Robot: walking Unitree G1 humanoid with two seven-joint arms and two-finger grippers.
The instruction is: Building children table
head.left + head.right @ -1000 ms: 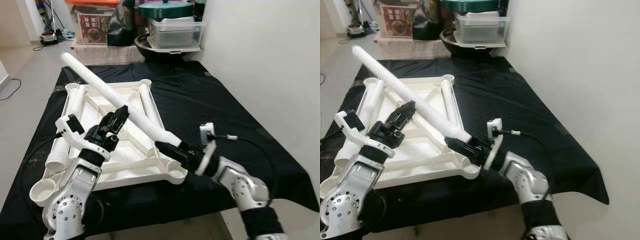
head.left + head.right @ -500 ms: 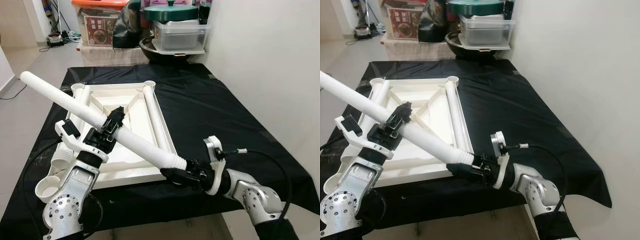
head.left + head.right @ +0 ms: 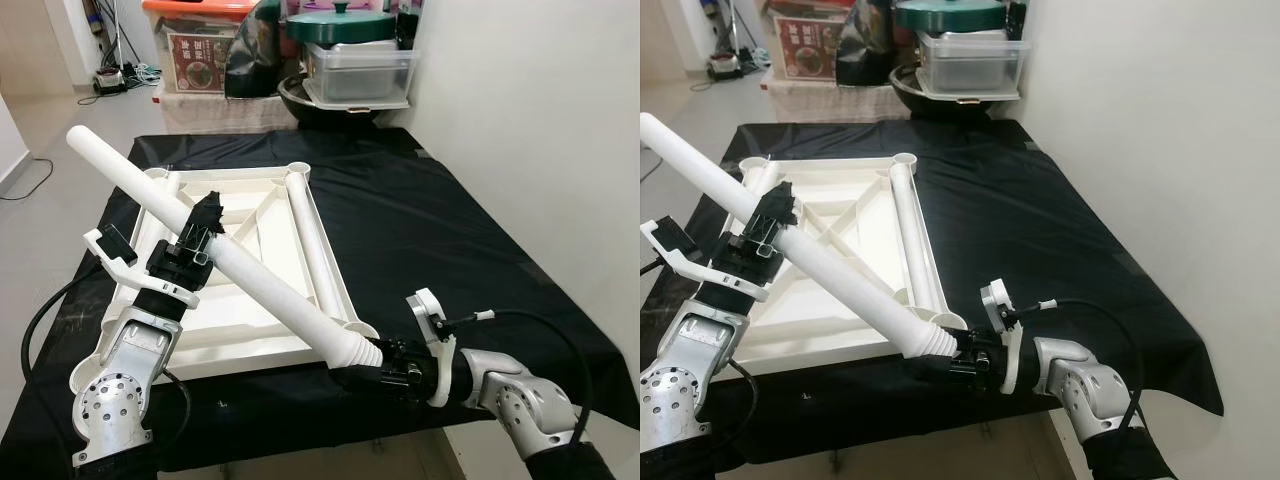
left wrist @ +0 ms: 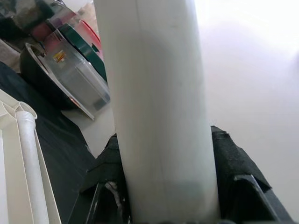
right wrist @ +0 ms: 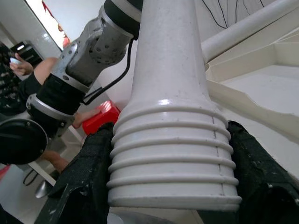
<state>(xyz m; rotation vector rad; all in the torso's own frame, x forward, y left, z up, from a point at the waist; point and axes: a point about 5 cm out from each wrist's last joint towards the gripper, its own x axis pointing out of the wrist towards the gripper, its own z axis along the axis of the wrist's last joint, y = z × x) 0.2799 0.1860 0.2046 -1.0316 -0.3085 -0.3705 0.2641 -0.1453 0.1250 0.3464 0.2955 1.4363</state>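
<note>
A long white table leg (image 3: pixel 230 262) slants above a counter (image 3: pixel 430 230) draped in black cloth, its plain end raised toward the robot's far left and its ribbed, threaded end low near the counter's near edge. The right claw (image 3: pixel 372 372) is closed on the ribbed end; in the right wrist view its black fingers (image 5: pixel 84 186) press against both sides of the threads. The left claw (image 3: pixel 197 228) is clamped around the leg's smooth shaft farther up, roughly a third of the way down from the raised end; in the left wrist view black pads (image 4: pixel 233 163) flank the white tube on either side.

Below the leg lies the inverted white tabletop (image 3: pixel 240 200), underside up, showing diagonal stiffening ribs and round corner sockets. The ribbed end of the held leg hangs just beside the near right corner socket (image 3: pixel 358 330); whether it touches the socket cannot be told. A second white leg (image 3: pixel 315 245) lies along the tabletop's right edge, and further ribbed white tubes (image 3: pixel 95 370) lie by the tabletop's near left corner.

Beyond the counter stand a clear plastic box (image 3: pixel 360 70) beneath a green lid (image 3: pixel 340 22), resting on a dark bowl (image 3: pixel 330 105). The right wrist view also shows a person seated (image 5: pixel 32 79) in the background beside a red stool (image 5: pixel 100 116).
</note>
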